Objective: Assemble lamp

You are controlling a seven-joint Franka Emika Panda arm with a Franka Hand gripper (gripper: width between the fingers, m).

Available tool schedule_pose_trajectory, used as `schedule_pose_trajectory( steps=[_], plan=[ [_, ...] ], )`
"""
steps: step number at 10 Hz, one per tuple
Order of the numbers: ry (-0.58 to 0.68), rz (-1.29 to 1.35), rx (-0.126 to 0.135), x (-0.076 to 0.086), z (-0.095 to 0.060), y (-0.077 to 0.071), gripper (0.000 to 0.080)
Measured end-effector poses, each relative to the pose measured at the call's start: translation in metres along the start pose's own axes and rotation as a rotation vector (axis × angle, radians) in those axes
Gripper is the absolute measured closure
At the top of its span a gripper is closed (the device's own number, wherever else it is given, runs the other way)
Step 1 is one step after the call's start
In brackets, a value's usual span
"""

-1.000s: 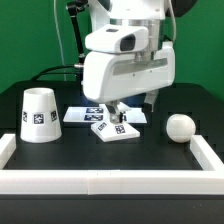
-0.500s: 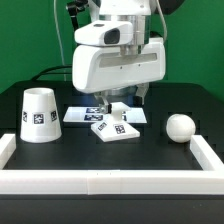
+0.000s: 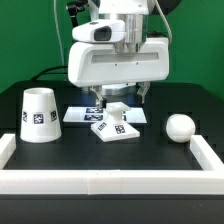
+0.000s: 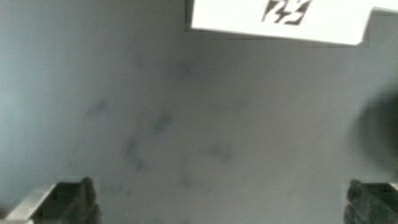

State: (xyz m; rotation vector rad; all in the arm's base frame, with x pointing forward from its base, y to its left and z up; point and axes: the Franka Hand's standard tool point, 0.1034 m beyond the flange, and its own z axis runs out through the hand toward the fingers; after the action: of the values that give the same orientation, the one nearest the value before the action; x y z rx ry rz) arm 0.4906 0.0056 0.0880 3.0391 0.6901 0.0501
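Quick progress check on the lamp: as far as I can see, nothing's joined yet. All three parts sit loose and apart on the table [image 3: 75,140].

- **base** [image 3: 115,129]: lies flat near the middle, just in front of the marker board [image 3: 80,113]
- **shade** [image 3: 38,115]: stands on its wide end, over on the exterior view's left
- **bulb** [image 3: 180,127]: rests well off to the exterior view's right, near the low white wall [image 3: 110,182]

So I'd say the whole job is left to do. My guess is bulb into base, then shade on top.

My claw [image 3: 115,100] hangs low over the base and marker board area, released and empty. The wrist view shows both fingers [image 4: 63,200] spread wide with only bare table between them. A white tagged piece [image 4: 276,18] pokes into the edge of that view. I can't tell whether it's the base or the board.

On materials, all the parts look like hard, smooth white plastic with black-and-white square tags on the base and shade.

- The base is a thin square slab with a short post rising from its middle.
- The shade is a tapered cup, narrower at the top, with an open rim.
- The bulb shows me only a round matte ball, and its stem isn't visible from here.

I'd expect that ball to roll if nudged. The table is matte black and looks faintly scuffed up close.
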Motion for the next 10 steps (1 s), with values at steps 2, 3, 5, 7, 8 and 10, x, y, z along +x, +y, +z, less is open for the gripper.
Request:
schedule_pose_trajectory(
  steps=[2,3,5,7,8,10],
  plan=[
    [-0.025,0.031,0.009,-0.015,0.000,-0.004,0.0100],
    [-0.025,0.029,0.010,-0.014,0.000,-0.004,0.0100],
    [-0.026,0.029,0.010,-0.014,0.001,-0.005,0.0100],
    [-0.029,0.042,0.021,-0.022,0.004,-0.005,0.0100],
    [-0.030,0.024,0.023,-0.033,0.008,-0.007,0.0100],
    [-0.052,0.017,0.034,-0.049,0.015,-0.009,0.0100]
  ],
)
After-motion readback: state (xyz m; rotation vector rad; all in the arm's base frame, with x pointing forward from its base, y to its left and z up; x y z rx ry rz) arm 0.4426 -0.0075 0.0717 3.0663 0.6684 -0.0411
